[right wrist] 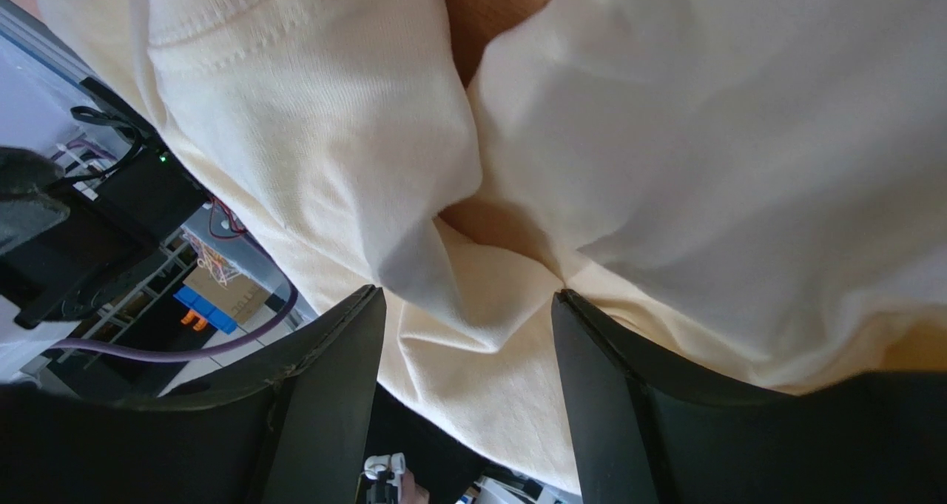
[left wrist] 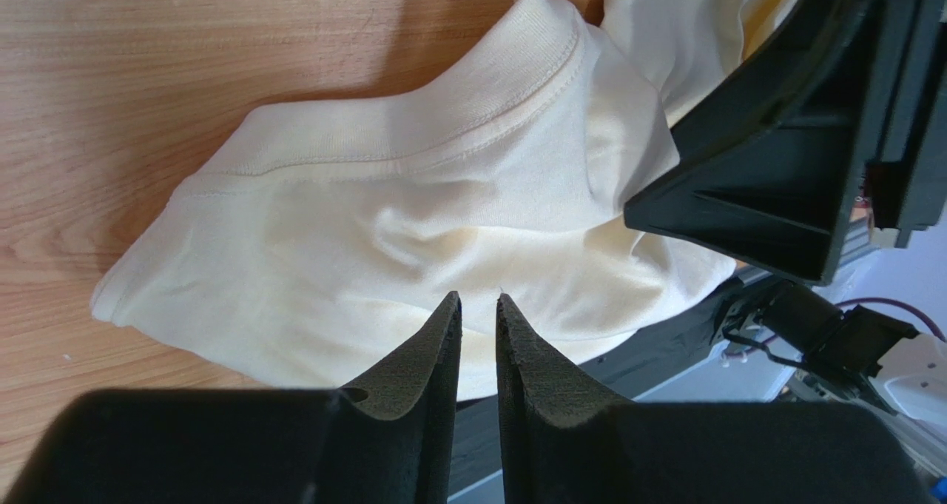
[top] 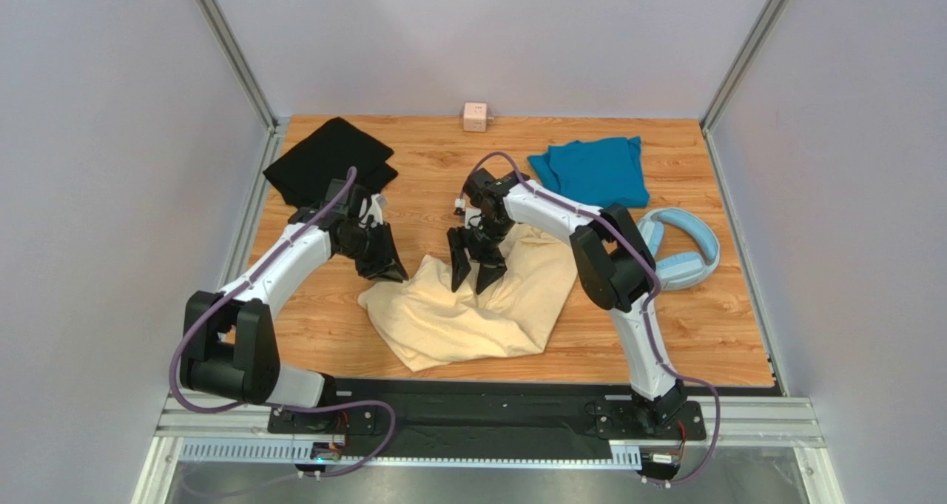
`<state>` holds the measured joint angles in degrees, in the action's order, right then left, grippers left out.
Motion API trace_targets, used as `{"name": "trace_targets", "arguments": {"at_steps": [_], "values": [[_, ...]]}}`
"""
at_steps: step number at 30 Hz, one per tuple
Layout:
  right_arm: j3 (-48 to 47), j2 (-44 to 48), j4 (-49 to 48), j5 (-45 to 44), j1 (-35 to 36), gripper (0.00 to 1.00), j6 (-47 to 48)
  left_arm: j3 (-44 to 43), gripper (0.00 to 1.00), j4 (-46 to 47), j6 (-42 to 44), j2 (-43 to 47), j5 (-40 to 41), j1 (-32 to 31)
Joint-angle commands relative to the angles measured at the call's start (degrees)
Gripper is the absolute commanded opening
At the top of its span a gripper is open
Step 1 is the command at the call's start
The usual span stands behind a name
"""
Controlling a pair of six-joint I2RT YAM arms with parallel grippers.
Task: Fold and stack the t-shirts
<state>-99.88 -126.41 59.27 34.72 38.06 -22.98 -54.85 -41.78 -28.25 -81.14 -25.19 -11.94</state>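
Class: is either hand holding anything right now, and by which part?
Nothing is held. The left hand has its fingers slightly apart with nothing between them; the right hand is open over the cream shirt, not pinching it.

Cream-yellow t-shirt (left wrist: 367,227): soft matt knit cloth, stitched seams; teal t-shirt (top: 595,171) and black t-shirt (top: 328,162) matt cloth too. Table (top: 711,326) smooth wood-grain finish, slight sheen. Jaws matt black plastic, grainy; headphones (top: 680,271) smooth light-blue plastic.

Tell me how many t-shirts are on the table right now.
3: the cream t-shirt lies crumpled at the near centre, the black t-shirt at the far left, the teal t-shirt at the far right. Nothing shows under the cream one, though its folds could hide something.
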Motion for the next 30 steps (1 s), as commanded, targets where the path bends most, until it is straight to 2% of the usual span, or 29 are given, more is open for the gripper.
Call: {"name": "trace_targets", "arguments": {"at_steps": [1, 3, 4, 5, 6, 13, 19, 20, 23, 24, 26, 29, 30], "values": [[-6.6, -2.4, 2.3, 1.7, 1.8, 0.54, 1.4, 0.5, 0.24, 1.3, -0.3, 2.4, 0.8, -0.2], [-7.8, -2.4, 3.0, 1.3, 2.4, 0.42, 1.5, 0.8, 0.24, 1.2, -0.3, 2.1, 1.4, -0.3], [-8.1, -2.0, 3.0, 1.1, 2.5, 0.18, 1.2, 0.9, 0.24, 1.2, -0.3, 2.0, 1.6, -0.2], [-8.1, -1.5, 3.0, 0.8, 2.5, 0.04, 0.9, 1.0, 0.24, 1.3, -0.4, 2.0, 1.7, -0.2], [-8.1, 0.0, 3.2, 0.2, 2.5, 0.00, 0.8, 1.1, 0.24, 1.4, -0.6, 2.0, 2.1, -0.2], [-12.1, 11.7, 7.8, -1.1, 2.5, 0.00, -1.2, 0.6, 0.23, -0.9, -2.3, 1.9, 9.4, 0.1], [-31.0, 15.8, 11.3, 0.7, 2.5, 0.00, -7.3, -2.1, 0.23, -2.4, -1.2, 1.0, 7.9, 1.7], [-36.9, 15.7, 11.3, 2.4, 2.5, 0.00, -8.6, -2.8, 0.23, -2.9, -0.8, 0.3, 7.8, 1.7], [-43.5, 15.6, 8.3, 9.4, 2.5, 0.00, -14.9, -4.7, 0.23, -4.0, -0.8, 0.0, 7.6, 1.7], [-44.4, 16.5, 4.5, 11.1, 2.5, 0.00, -17.2, -5.0, 0.23, -4.1, -0.9, 0.1, 7.7, 1.7], [-43.4, 19.5, 1.0, 13.3, 2.5, 0.00, -21.6, -5.1, 0.23, -4.3, -1.4, 0.7, 8.1, 1.7], [-37.4, 24.8, -0.2, 11.3, 2.5, 0.00, -19.9, -4.0, 0.23, -4.2, -1.5, 1.8, 8.5, 1.7], [-30.0, 26.4, 0.2, 10.0, 2.5, 0.00, -18.8, -3.7, 0.23, -4.3, -1.5, 2.0, 8.7, 1.7]]}}
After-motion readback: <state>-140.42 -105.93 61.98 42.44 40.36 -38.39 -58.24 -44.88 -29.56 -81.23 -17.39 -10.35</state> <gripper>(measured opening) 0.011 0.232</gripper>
